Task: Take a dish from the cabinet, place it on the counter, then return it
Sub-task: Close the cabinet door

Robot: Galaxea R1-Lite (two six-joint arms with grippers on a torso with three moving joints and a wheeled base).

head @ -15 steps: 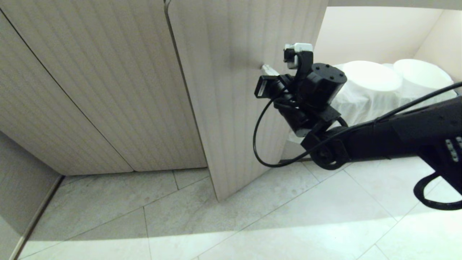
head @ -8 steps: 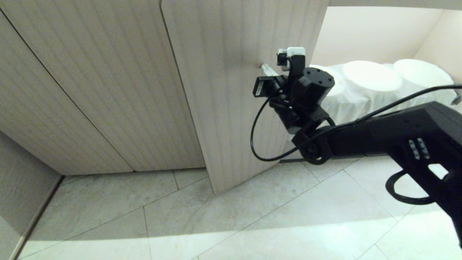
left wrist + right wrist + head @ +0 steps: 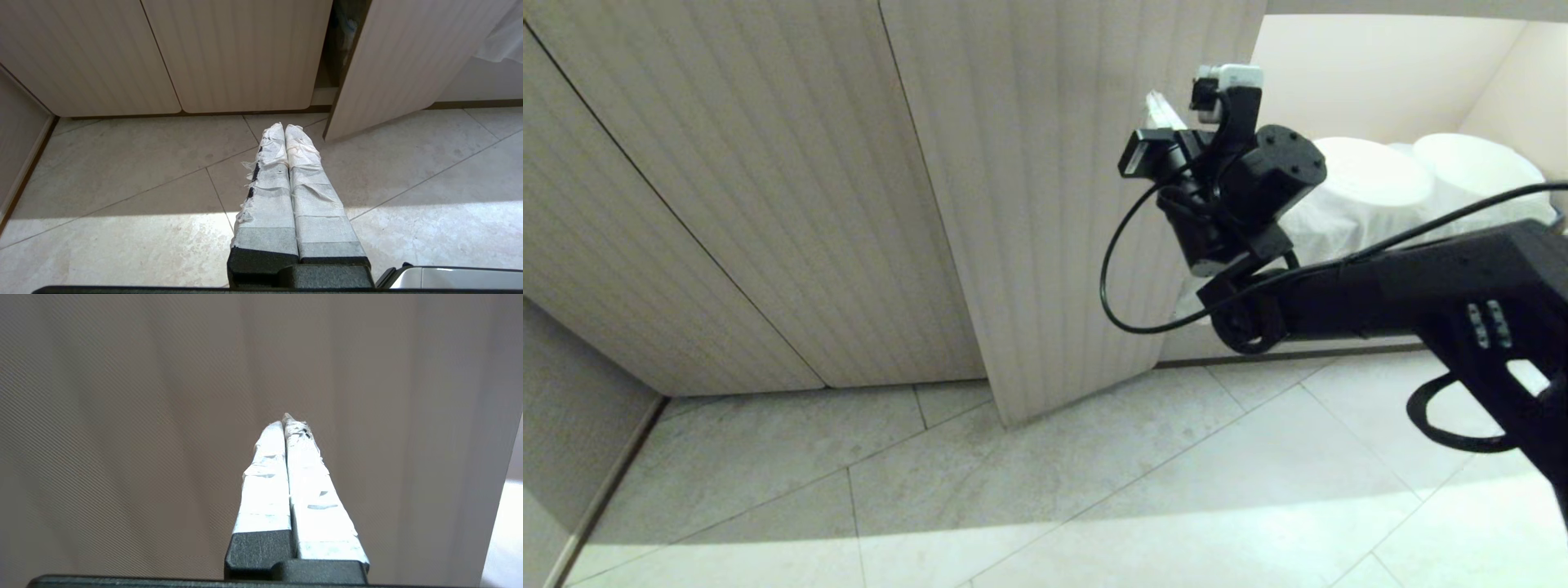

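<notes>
The cabinet's ribbed beige door [image 3: 1045, 204] stands slightly ajar, and a dark gap [image 3: 336, 45] shows beside its door [image 3: 388, 69] in the left wrist view. My right gripper [image 3: 1153, 101] is shut with nothing in it, its taped fingertips pointing at the upper part of that door's face [image 3: 163, 416]. In the right wrist view the right gripper [image 3: 288, 420] is very close to the ribbed surface; contact cannot be told. My left gripper [image 3: 284, 128] hangs parked low over the floor, shut and empty. The dish and the counter are out of view.
Closed ribbed doors [image 3: 727, 188] fill the left. A bright cream niche [image 3: 1372, 73] on the right holds white round shapes [image 3: 1364, 170] on a white cloth [image 3: 1331, 233]. Pale floor tiles [image 3: 1094, 506] lie below, with a wall and plinth [image 3: 572, 457] at far left.
The ajar door has swung further towards shut. My right gripper, whose tips were against the door's face, has risen to a higher spot on it. The left arm has not moved.
</notes>
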